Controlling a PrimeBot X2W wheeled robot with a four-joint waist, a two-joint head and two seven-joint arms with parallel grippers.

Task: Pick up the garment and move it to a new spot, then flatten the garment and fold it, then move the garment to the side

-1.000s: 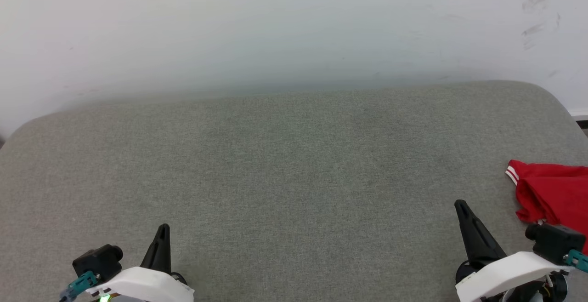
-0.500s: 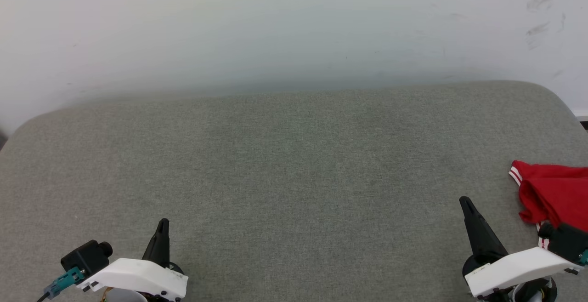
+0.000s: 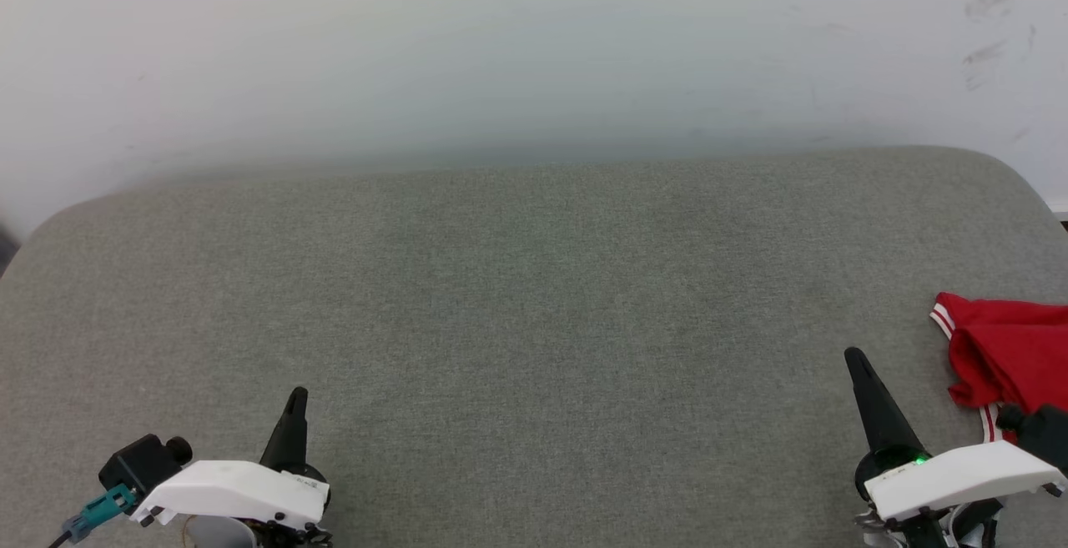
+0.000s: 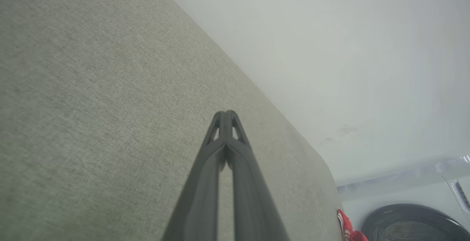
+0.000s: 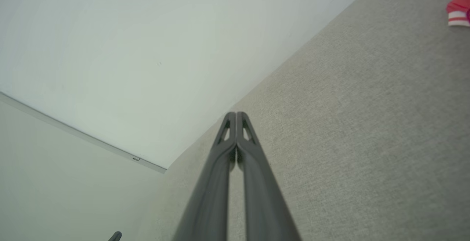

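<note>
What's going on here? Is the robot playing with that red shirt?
Not right now. The red garment lies bunched up at the right edge of the gray cushion, partly cut off by the edge of the head view. The right gripper is nearest to it, and the left gripper is far over on the other side. Both are shut and hold nothing, so nothing is gripping the garment.
</note>
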